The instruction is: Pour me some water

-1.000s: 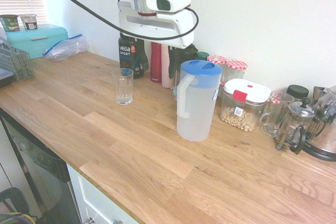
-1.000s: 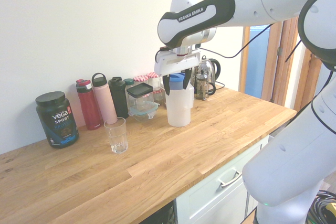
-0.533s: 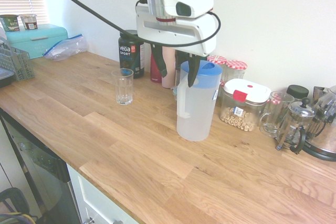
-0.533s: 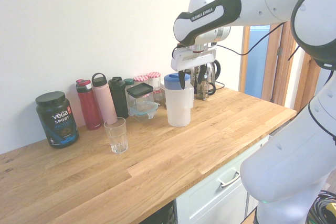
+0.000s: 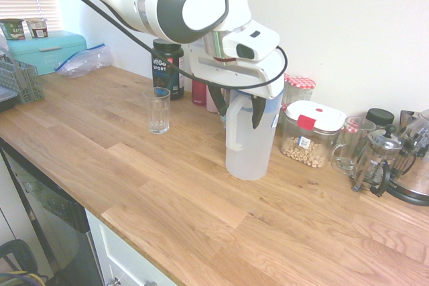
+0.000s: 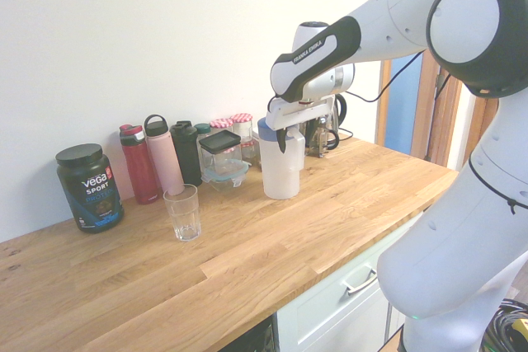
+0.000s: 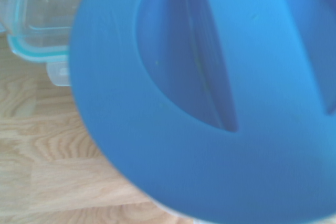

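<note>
You have the hand [image 5: 236, 106] released, fingers apart at the top of the frosted jug [image 5: 249, 145]. Your water is inside the jug, upright on the desk [image 5: 167, 185]; the empty glass [image 5: 158, 110] stands apart from it.

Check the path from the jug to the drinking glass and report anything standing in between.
Nothing visible stands between the jug and the drinking glass: only bare countertop shows there. The red and pink bottles stand behind that stretch, toward the wall. The open gripper is at the jug's top.
</note>
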Robot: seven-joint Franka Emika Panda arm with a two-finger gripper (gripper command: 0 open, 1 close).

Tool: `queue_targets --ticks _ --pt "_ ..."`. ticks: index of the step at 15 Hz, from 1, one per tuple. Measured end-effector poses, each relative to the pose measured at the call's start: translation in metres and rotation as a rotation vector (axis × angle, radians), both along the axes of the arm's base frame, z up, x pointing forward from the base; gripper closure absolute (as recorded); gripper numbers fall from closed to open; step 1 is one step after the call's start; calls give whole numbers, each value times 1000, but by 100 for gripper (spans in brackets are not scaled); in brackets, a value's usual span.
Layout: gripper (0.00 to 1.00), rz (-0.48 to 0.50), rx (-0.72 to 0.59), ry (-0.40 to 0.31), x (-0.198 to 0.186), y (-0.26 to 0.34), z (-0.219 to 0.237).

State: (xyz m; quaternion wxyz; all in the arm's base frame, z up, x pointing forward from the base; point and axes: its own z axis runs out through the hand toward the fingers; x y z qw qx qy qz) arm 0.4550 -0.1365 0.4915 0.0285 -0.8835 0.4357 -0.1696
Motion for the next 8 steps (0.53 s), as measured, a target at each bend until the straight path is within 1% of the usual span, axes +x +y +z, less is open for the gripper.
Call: queue_targets --ticks 8 --pt "100 5 2 3 1 2 -2"
